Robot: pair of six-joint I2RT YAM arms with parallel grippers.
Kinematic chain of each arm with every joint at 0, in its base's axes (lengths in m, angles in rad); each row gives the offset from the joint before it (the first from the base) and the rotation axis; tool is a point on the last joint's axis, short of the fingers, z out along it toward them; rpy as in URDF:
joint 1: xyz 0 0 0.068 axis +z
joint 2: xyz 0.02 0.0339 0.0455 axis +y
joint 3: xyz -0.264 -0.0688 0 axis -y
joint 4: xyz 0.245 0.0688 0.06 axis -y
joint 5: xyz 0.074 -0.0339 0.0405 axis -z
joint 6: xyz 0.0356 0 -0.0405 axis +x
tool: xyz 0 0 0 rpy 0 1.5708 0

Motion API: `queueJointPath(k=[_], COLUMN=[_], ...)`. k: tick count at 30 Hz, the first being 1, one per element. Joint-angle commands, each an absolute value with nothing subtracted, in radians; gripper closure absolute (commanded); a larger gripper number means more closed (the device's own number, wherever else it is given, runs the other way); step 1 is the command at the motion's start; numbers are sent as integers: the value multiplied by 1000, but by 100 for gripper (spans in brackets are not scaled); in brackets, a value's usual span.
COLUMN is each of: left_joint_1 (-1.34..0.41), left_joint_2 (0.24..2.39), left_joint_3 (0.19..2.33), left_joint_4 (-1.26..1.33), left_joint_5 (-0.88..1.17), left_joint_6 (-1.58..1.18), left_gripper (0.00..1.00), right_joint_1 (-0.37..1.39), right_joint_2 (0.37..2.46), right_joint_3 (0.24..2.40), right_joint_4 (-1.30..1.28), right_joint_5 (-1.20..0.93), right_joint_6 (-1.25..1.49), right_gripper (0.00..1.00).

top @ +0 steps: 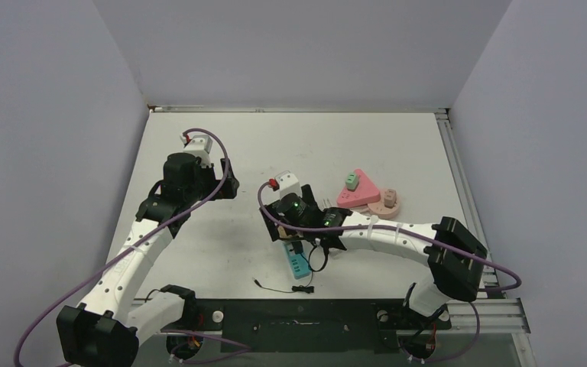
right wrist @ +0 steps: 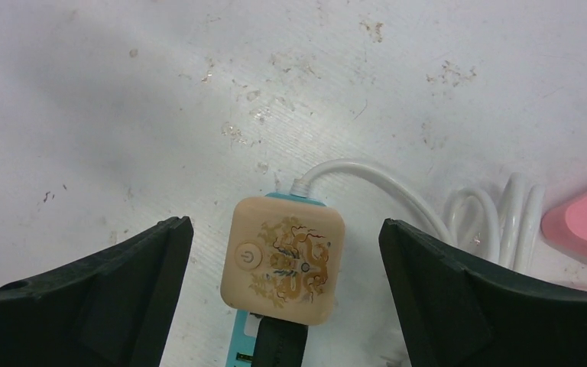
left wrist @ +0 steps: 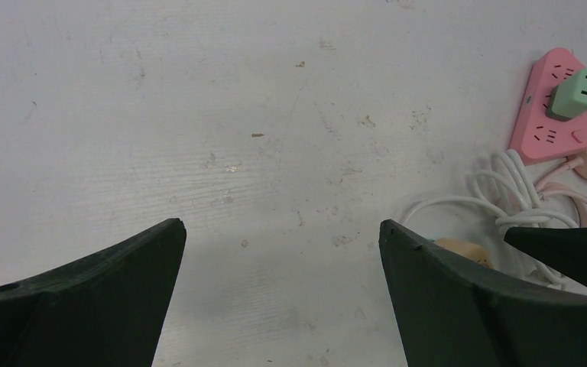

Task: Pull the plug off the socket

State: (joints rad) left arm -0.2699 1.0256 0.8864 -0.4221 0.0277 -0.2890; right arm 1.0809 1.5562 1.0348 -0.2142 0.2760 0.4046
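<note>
White table (top: 397, 145) carries everything. Left arm (top: 134, 256) rises from the near left corner and bends toward the middle of the table; the left gripper (left wrist: 281, 229) hangs over bare surface, its claw spread wide and holding nothing. Right arm (top: 397, 238) reaches from the near right corner toward the centre, wrist turned down; the right gripper (right wrist: 284, 224) also stands wide, one finger on either side of the tan plug (right wrist: 283, 260) and clear of it. That plug, a cube printed with a gold dragon, sits seated in the blue power strip (top: 298, 264) near the middle of the near edge, with a white cord (right wrist: 374, 180) leaving the strip. Toward the right edge, a pink triangular socket (top: 359, 189) holds a green plug (top: 351, 182); a peach round socket (top: 386, 205) lies just beside it. A thin black cable (top: 283, 287) lies along the near edge.
</note>
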Motion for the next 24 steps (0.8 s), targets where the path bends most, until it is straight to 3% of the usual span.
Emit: queueJointPath(k=[1,15,24], left_joint_1=[-271,-267,-267], left_joint_2=[1021,1028,1032], left_joint_3=[894,895,894], left_joint_4=[-387,-390,-388], left_joint_5=[9,12,19], left_joint_6=[-299,-302,-302], left_gripper=[4,4,4], right_joint_1=[1086,1176,1172], right_joint_2=[1603,1701,1712], right_joint_3=[1112,1193,1176], right_joint_4=[-356,-460,-442], right_joint_5=[391,517,505], right_joint_6=[512,537,531], right_gripper=[0,9,42])
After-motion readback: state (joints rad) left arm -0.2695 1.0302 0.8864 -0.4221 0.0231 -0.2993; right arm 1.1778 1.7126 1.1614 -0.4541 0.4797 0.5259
